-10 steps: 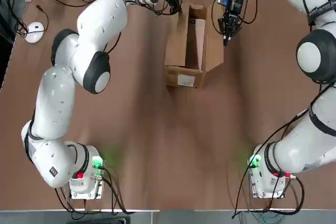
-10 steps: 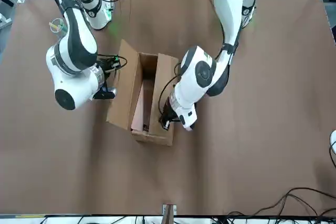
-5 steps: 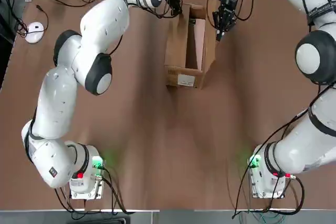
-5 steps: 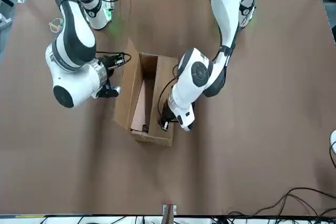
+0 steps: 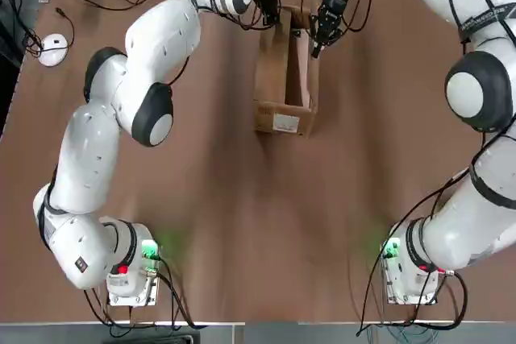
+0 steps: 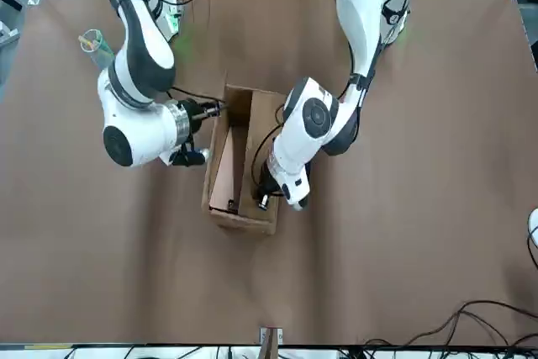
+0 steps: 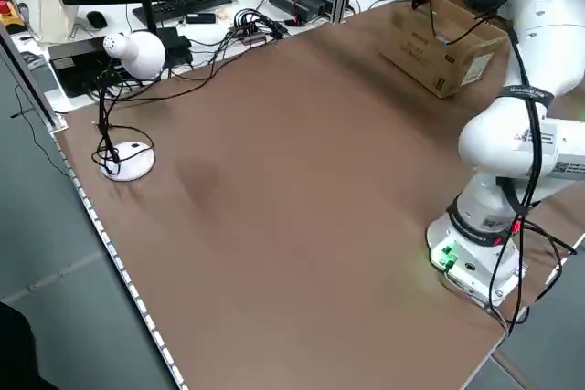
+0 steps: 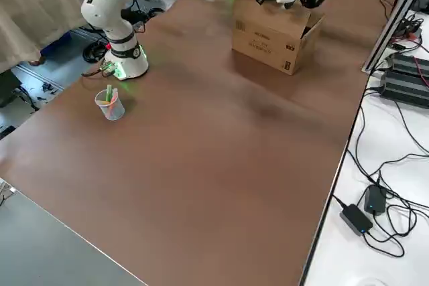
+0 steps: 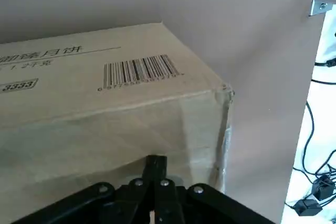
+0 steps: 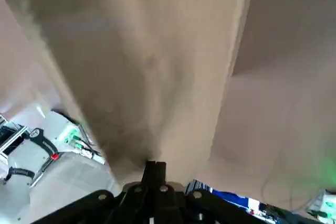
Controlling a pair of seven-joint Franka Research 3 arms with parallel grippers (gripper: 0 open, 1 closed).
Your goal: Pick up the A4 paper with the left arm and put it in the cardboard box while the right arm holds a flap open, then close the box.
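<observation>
Top view: we see the cardboard box (image 5: 284, 109) near twelve o'clock, the A4 paper (image 5: 303, 74) inside.
Front view: we also spot its dark clip (image 6: 232, 205).
Left wrist view: left gripper (image 9: 156, 160) clenched beside the barcode (image 9: 139, 71).
Right wrist view: right gripper (image 10: 155, 165) clenched near a flap (image 10: 157, 66).

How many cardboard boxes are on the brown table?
1: the cardboard box, beyond both arms' bases, with the left gripper and right gripper at its opposite sides. The arms could hide something small.
</observation>
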